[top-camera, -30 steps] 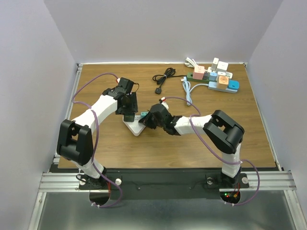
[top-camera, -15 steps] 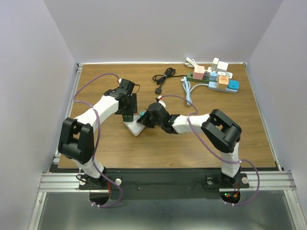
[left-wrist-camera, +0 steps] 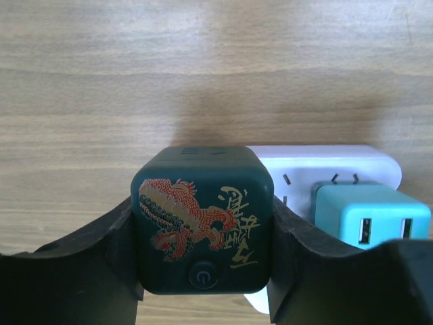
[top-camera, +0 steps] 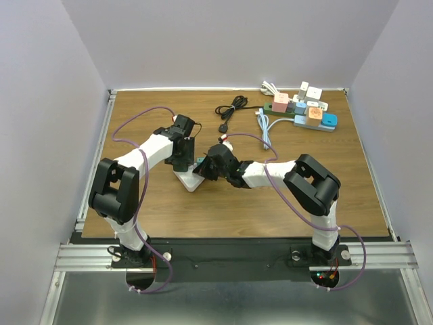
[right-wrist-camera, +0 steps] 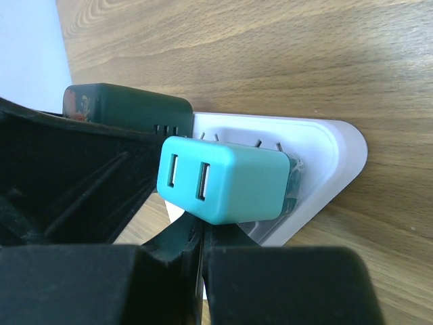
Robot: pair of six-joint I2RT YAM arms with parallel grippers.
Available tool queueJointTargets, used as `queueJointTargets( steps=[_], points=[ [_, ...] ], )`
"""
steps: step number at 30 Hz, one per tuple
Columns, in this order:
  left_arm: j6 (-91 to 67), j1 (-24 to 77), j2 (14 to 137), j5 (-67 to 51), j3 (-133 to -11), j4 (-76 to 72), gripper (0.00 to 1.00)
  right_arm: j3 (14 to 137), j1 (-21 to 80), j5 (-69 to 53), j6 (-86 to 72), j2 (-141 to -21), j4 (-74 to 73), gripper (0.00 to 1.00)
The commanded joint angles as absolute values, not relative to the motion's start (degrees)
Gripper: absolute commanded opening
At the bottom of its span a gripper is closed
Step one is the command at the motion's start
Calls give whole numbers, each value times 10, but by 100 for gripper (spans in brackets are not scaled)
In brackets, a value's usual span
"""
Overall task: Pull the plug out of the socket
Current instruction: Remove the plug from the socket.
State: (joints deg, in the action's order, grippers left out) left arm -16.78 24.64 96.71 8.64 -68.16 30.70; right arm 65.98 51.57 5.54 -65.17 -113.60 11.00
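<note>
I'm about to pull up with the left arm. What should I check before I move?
1. Left gripper around the green plug: ok, the fingers touch both of its sides.
2. Green plug sitting in the white power strip: ok, not yet lifted.
3. Right gripper shut, at the strip's edge below the teal plug: ok.
4. Right gripper actually pressing the strip down: cannot tell.
5. Left gripper's finger clear of the teal plug: cannot tell, it sits very close.
</note>
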Motion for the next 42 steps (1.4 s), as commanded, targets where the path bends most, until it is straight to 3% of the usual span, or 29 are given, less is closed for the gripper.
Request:
queueJointTargets(
  steps=[1,13,19,28,37,42],
  points=[
    [-163,255,966,62,-701,301,0,608,526,65,-598,-1216,-127,0],
    [-148,255,957,43,-743,325,0,654,536,14,-589,-1280,-127,0],
    [-142,253,941,32,-829,361,0,623,536,16,-604,-1303,-130,1],
    [-145,239,946,3,-865,370,0,614,537,23,-597,-1335,-160,0],
    [-127,170,971,42,-949,393,0,577,537,31,-587,-1282,-159,0],
    [-125,113,1047,102,-1014,384,0,562,537,21,-568,-1210,-157,0]
  ],
)
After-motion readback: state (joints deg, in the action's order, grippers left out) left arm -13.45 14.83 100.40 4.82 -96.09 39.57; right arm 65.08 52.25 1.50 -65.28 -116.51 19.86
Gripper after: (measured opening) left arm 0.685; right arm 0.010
